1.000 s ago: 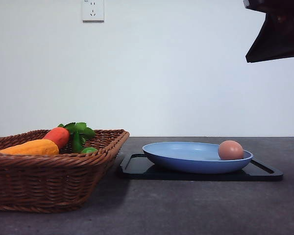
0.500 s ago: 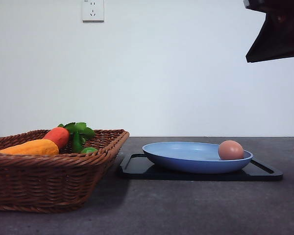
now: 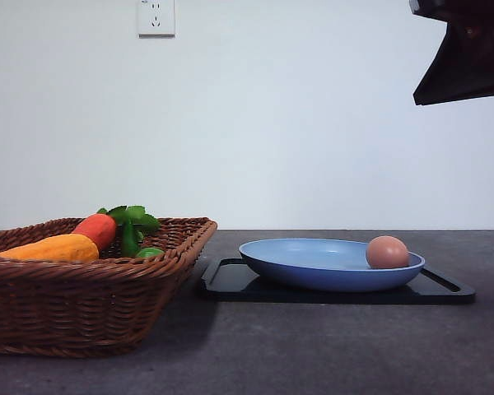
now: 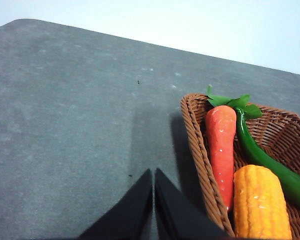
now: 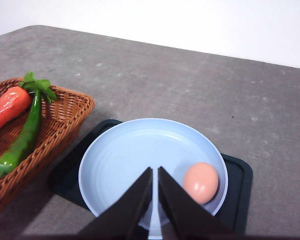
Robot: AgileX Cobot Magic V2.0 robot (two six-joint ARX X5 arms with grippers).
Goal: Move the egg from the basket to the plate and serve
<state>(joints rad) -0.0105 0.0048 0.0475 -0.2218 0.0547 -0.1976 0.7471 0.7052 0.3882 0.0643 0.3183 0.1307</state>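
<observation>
The pinkish-brown egg (image 3: pixel 387 252) lies in the light blue plate (image 3: pixel 313 267), near its right rim; from the right wrist, the egg (image 5: pixel 200 182) rests inside the plate (image 5: pixel 125 160). My right gripper (image 5: pixel 154 172) hangs above the plate, shut and holding nothing, with the egg off to one side of its fingertips. The wicker basket (image 3: pixel 82 304) stands at the left. My left gripper (image 4: pixel 153 173) is shut over bare table just outside the basket (image 4: pixel 200 150).
The plate sits on a flat black tray (image 3: pixel 230 280). A carrot (image 3: pixel 97 230), an orange corn-like vegetable (image 3: pixel 53 248) and a green pepper (image 5: pixel 22 140) lie in the basket. Part of the right arm (image 3: pixel 465 49) hangs at the upper right. Grey tabletop (image 3: pixel 313 354) lies in front.
</observation>
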